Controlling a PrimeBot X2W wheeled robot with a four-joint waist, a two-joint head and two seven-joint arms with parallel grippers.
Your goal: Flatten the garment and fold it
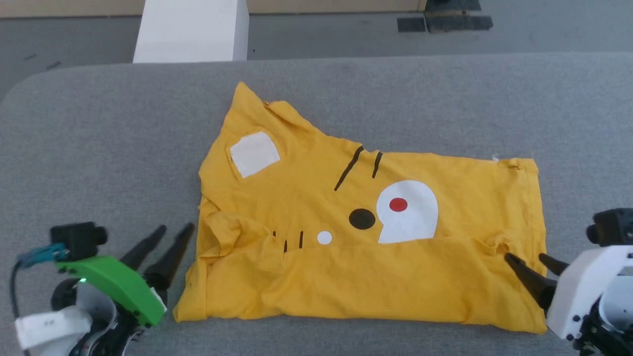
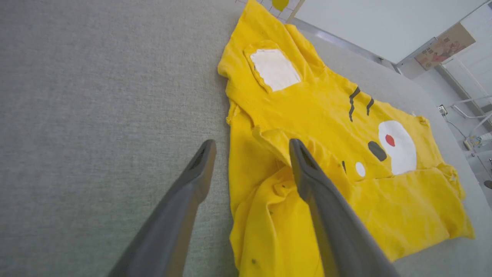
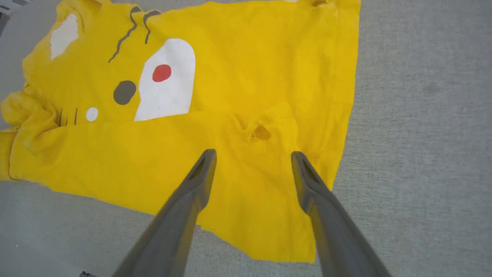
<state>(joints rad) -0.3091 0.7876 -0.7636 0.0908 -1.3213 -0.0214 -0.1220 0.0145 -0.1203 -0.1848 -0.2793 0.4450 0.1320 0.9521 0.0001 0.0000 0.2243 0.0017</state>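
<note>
shirt [image 1: 316, 198]: near edge folded over once; wrinkles and further folds remain. left tool [image 1: 176, 227], right tool [image 1: 524, 256]: open, empty.

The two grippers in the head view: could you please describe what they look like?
The left gripper has two long, dark, tapering fingers, a bright green cover, a black camera block, a teal plug with a dark cable, and a white band. The right gripper has matching dark fingers on a white housing with dark screws and a black camera.
</note>
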